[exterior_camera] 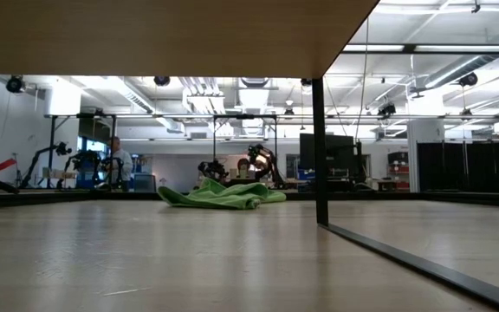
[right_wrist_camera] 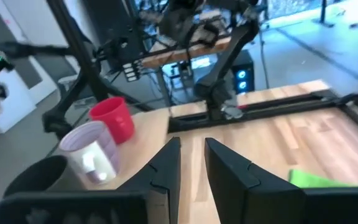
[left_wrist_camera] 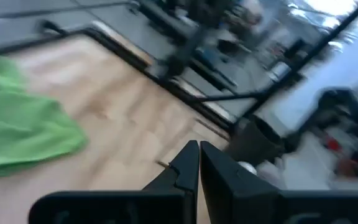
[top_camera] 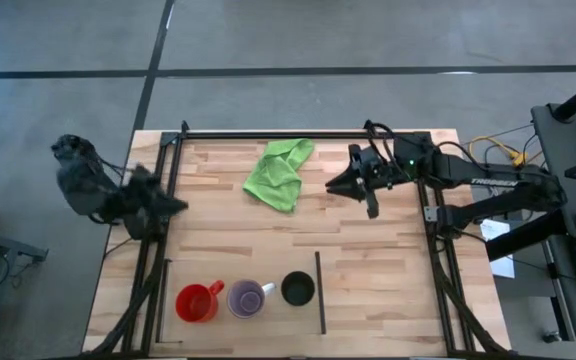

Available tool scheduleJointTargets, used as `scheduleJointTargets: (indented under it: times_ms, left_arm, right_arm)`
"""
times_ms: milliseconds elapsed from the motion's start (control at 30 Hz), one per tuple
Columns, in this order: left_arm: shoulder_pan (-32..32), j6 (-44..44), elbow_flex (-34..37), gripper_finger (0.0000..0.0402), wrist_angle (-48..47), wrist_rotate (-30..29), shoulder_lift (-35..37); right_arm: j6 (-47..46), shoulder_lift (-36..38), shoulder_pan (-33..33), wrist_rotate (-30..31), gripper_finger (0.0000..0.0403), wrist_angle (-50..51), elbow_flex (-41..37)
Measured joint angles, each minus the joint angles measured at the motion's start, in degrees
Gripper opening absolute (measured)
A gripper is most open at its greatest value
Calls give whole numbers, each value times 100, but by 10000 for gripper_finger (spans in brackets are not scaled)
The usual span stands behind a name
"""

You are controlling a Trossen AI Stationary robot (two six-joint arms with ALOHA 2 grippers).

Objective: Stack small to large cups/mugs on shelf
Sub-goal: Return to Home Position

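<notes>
The green cloth [top_camera: 282, 173] lies crumpled on the far half of the desk [top_camera: 378, 270]. Well in front of the cloth, near the front edge, the three cups stand upright in a row on the shelf [top_camera: 248, 268], a patch of wood between thin black bars [top_camera: 320, 292]. The black cup [top_camera: 298, 288] is almost straight in front of the cloth. The purple cup [top_camera: 247, 298] stands just beside it, a little more to the cloth's left, and the red mug [top_camera: 197, 302] is leftmost, just beside the purple one. All three are open side up and none sits inside another.

The right claw [top_camera: 334, 185] hangs just to the right of the cloth, pointing at it, its fingers [right_wrist_camera: 168, 163] a little apart with nothing between them. The left claw [top_camera: 176, 205] hangs well to the cloth's left, over the black frame [top_camera: 161, 235] at the desk's side, its fingers [left_wrist_camera: 188, 163] pressed together and empty.
</notes>
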State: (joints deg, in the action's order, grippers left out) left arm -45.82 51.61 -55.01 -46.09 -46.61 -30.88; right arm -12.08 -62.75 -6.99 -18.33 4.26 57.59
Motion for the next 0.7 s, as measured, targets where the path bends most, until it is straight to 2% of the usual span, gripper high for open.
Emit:
scheduleJointTargets:
  times_ms: [100,233,333,533,700]
  left_arm:
    - [0,-553,883,0,1708,324,409]
    - [2,-1820,2136,0,4441,1013,802]
    - [2,-2743,2889,0,5773,1368,1126]
    - [7,-2502,3894,0,5963,1341,2008]
    - [11,-2959,4164,0,5987,1296,2804]
  right_arm:
    - [57,-7,-168,-5,68,-6,42]
    - [31,-7,-266,2,68,-16,92]
    - [27,-7,-272,15,68,-23,110]
    - [-189,-10,-268,37,68,-34,121]
    - [-392,-10,-268,40,68,-33,119]
